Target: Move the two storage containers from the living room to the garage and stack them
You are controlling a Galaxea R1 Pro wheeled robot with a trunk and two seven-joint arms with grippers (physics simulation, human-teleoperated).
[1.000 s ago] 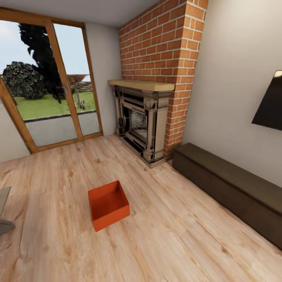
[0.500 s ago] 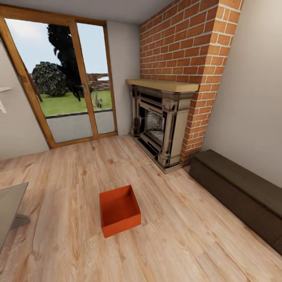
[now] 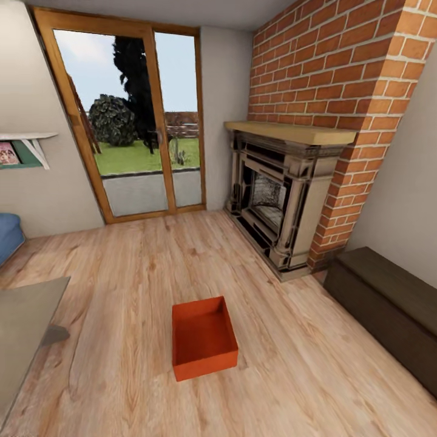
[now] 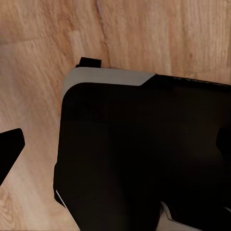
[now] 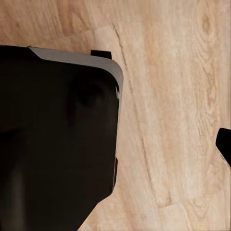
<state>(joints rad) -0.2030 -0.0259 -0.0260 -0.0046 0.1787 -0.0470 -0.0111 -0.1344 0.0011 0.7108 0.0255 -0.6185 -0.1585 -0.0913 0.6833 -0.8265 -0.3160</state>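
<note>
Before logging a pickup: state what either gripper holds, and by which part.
Nothing is held: the storage container sits alone on the wood floor, and both wrist views look down at bare planks.

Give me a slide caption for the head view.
Orange-red storage container sits open on the living room's wood floor near the brick fireplace.

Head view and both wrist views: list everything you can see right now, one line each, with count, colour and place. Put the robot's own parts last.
Orange-red rectangular storage container: one, open and empty, on the wood floor, centre foreground.
Light wood plank floor: one, pale tan, across the room.
Brick chimney wall: one, red-orange, right of centre.
Stone fireplace: one, beige and dark, under a pale wooden mantel, at the brick wall's foot.
Wood-framed glass door: one, brown frame, back wall, garden behind.
Dark low cabinet: one, dark brown, along the right wall.
Grey table top: one, left edge.
Blue sofa corner: one, far left.
Wall shelf: one, white, upper left.
Robot body: black with grey trim, over the floor in both wrist views.
</note>
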